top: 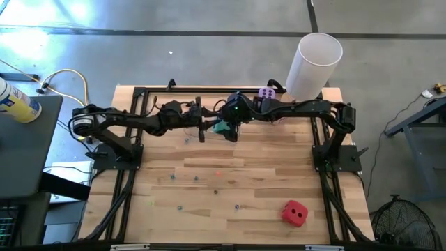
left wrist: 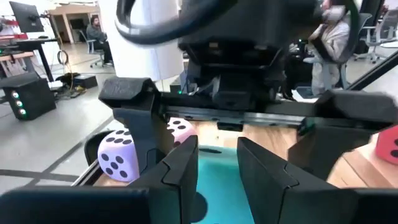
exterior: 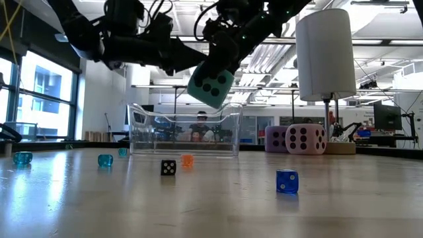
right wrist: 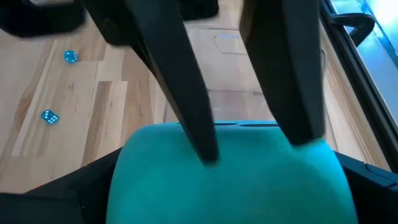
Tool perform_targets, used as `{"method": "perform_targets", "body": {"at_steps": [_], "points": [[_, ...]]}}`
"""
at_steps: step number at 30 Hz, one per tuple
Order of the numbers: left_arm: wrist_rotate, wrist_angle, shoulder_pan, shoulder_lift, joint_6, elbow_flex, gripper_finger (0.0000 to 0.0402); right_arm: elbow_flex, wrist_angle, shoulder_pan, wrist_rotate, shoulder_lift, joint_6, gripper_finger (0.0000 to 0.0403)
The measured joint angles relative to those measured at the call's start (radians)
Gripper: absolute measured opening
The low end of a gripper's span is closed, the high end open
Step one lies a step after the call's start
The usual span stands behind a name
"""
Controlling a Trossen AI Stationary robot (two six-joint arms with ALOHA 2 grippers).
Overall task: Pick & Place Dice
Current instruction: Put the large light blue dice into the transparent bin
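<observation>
The teal die (exterior: 211, 86) hangs in the air at the table's far middle, above the clear box (exterior: 185, 135) in the low view. My left gripper (left wrist: 217, 168) reaches in level from the left and is part open. My right gripper (top: 235, 118) comes from the right, slanting down, and is open wide with a finger on either side of the same die (right wrist: 230, 180). The purple die (top: 266, 93) and the pink die (exterior: 305, 139) rest side by side on the table at the far right. The red die (top: 295, 213) lies near the front right. My right gripper holds the teal die's soft body (left wrist: 217, 186) between its two fingers (right wrist: 193, 118), slanting down from the table's right. The teal die sits unsqueezed beyond my left gripper's fingertips. The die is lifted clear of the table.
A tall white cylinder (top: 315, 64) stands at the far right corner. Several small dice lie scattered on the wood, among them a blue one (exterior: 287, 181), a black one (exterior: 168, 167) and an orange one (exterior: 188, 160). People sit in the room beyond the table.
</observation>
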Motion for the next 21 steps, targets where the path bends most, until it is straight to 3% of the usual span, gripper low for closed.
{"method": "perform_targets", "body": {"at_steps": [12, 21], "points": [[0.01, 0.009, 0.026, 0.061, -0.095, 0.005, 0.011, -0.003, -0.005, -0.001, -0.019, 0.007, -0.03, 0.0392], [0.01, -0.056, 0.045, 0.087, -0.097, 0.0, 0.011, -0.002, 0.069, -0.018, 0.004, 0.109, -0.05, 0.0392]]}}
